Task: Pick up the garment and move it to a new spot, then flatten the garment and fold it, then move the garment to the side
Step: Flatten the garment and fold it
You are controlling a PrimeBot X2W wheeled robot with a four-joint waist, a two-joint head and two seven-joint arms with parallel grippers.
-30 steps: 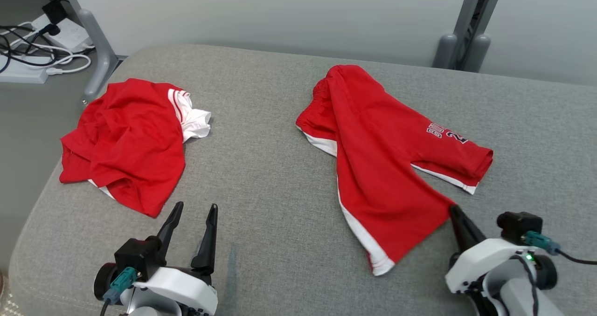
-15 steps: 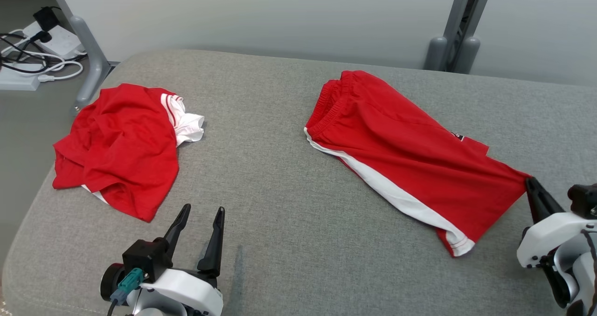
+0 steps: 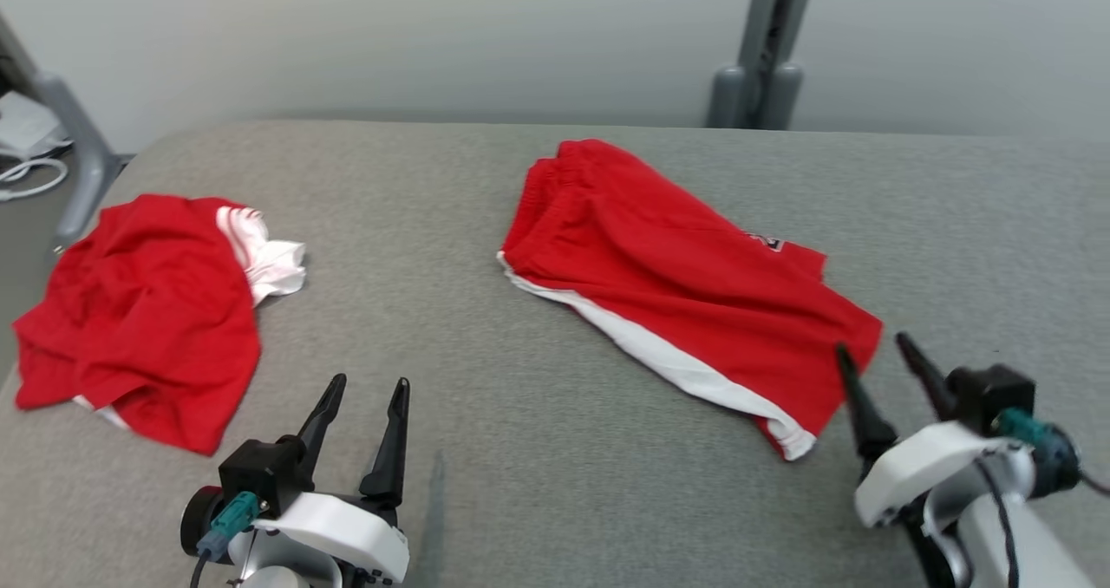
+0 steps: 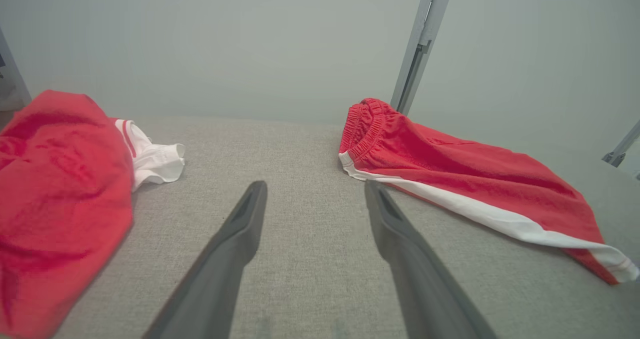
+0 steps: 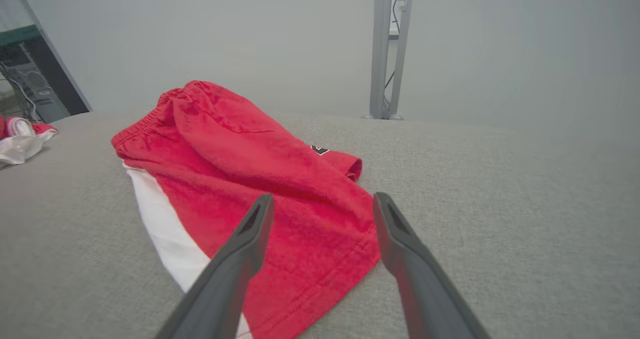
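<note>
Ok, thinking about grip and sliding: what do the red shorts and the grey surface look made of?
Red shorts: soft matte knit, perhaps cotton or polyester jersey; they drape limply, with a gathered elastic waistband. Grey surface: coarse woven upholstery cloth, matte, its flecked weave visible.

No text can be read; the red shorts [image 3: 694, 284] show a small black-and-white print [image 3: 768, 242] at a fold on their far edge — mostly tucked under; its characters are too small and cut off to make out.
</note>
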